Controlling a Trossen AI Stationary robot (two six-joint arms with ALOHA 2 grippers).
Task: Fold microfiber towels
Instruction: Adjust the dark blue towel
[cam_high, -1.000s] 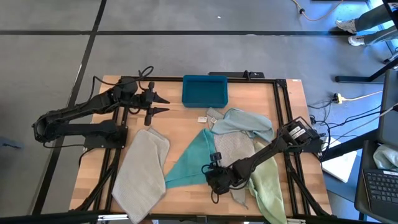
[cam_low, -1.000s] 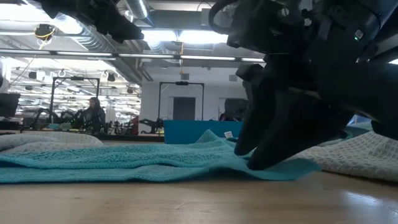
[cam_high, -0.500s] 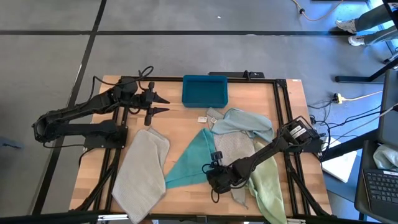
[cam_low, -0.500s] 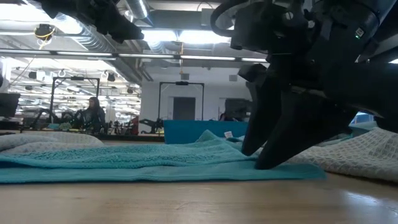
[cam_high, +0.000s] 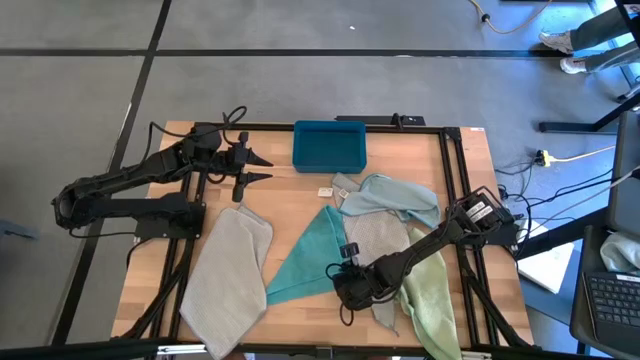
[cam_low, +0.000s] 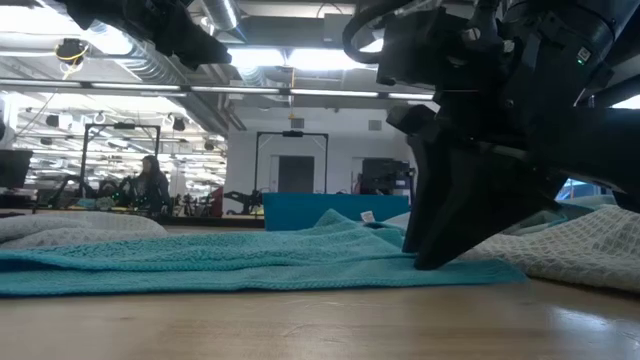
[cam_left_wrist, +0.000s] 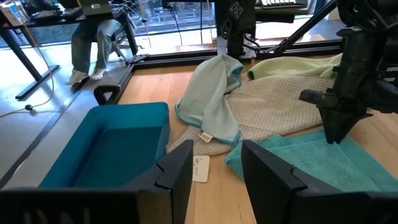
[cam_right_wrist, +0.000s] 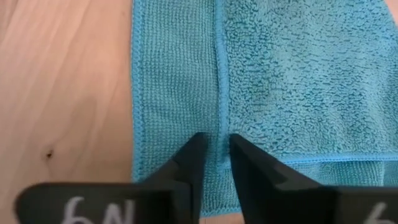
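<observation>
The right arm's jaws (cam_right_wrist: 215, 158) stand narrow, tips down on the teal towel (cam_high: 305, 260), closing over a flat-lying seam of it near its edge. Just beyond lie two grey-beige towels (cam_high: 375, 240), one pale blue towel (cam_high: 395, 195) and one pale green towel (cam_high: 430, 300); five in all. The left arm's jaws (cam_high: 262, 168) hang half-open above the bench (cam_high: 290, 195), holding nothing, near one blue bin (cam_high: 329, 146).

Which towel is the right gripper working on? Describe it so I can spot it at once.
Start at the blue bin on the table's far edge and come toward the near edge. The teal towel lies there as a long triangle, the right gripper down on its corner. It is the only deep teal cloth; its neighbours are pale.
</observation>
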